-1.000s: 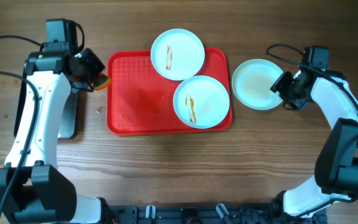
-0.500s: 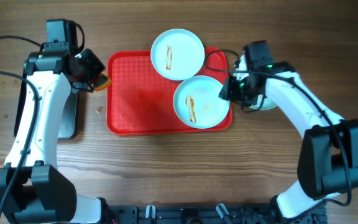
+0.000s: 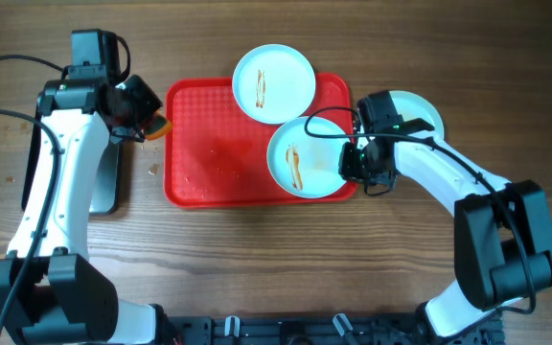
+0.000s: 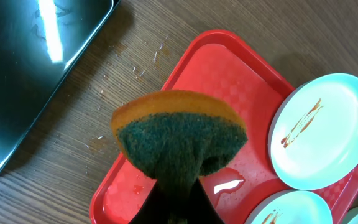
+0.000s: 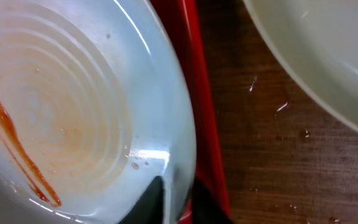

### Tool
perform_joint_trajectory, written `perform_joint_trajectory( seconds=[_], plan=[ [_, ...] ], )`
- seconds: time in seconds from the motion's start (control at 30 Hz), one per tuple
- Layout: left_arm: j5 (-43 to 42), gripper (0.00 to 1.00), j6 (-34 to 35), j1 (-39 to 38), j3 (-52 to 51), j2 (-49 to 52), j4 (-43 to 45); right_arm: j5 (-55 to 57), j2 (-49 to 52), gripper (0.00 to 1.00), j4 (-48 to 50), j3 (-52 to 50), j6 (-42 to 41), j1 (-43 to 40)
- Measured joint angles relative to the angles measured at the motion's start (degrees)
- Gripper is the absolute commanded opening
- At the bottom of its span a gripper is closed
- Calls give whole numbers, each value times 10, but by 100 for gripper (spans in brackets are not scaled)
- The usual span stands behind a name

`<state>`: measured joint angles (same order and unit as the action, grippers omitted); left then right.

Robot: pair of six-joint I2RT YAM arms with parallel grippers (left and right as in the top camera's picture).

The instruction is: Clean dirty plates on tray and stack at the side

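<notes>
The red tray (image 3: pixel 209 158) lies mid-table. One streaked plate (image 3: pixel 274 83) overlaps its far rim. A second streaked plate (image 3: pixel 305 156) sits on its right half. A third plate (image 3: pixel 422 110), without streaks, rests on the table right of the tray, partly hidden by my right arm. My right gripper (image 3: pixel 351 161) is shut on the second plate's right rim; in the right wrist view its fingers (image 5: pixel 179 193) straddle that plate's (image 5: pixel 73 106) edge beside the tray rim (image 5: pixel 199 93). My left gripper (image 3: pixel 147 115) is shut on an orange-and-green sponge (image 4: pixel 179 140), held left of the tray (image 4: pixel 229 68).
A black metal pan (image 3: pixel 108 182) lies at the left under my left arm and also shows in the left wrist view (image 4: pixel 30 62). Small wet specks mark the wood (image 3: pixel 153 170) beside the tray. Water glistens on the tray floor (image 4: pixel 229 185).
My right arm has swung left from the unstreaked plate on the table to the right rim of the near plate on the tray. The left arm and sponge have not moved.
</notes>
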<state>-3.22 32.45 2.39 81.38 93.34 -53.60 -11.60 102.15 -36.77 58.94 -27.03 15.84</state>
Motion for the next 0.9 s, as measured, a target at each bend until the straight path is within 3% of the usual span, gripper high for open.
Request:
perform_joint_trajectory(
  seconds=[0.4,0.7,0.73,0.77,0.83,0.9],
  plan=[
    [0,4,0,0,0,0,0,-41,0,4,-31,26,-9,74],
    [0,4,0,0,0,0,0,-63,0,5,37,62,-153,171],
    [0,4,0,0,0,0,0,-57,0,13,49,62,-170,186],
    [0,4,0,0,0,0,0,-48,0,31,62,62,-185,199],
    [0,4,0,0,0,0,0,-36,0,51,79,62,-205,218],
    [0,4,0,0,0,0,0,-31,0,53,86,63,-209,229]
  ],
)
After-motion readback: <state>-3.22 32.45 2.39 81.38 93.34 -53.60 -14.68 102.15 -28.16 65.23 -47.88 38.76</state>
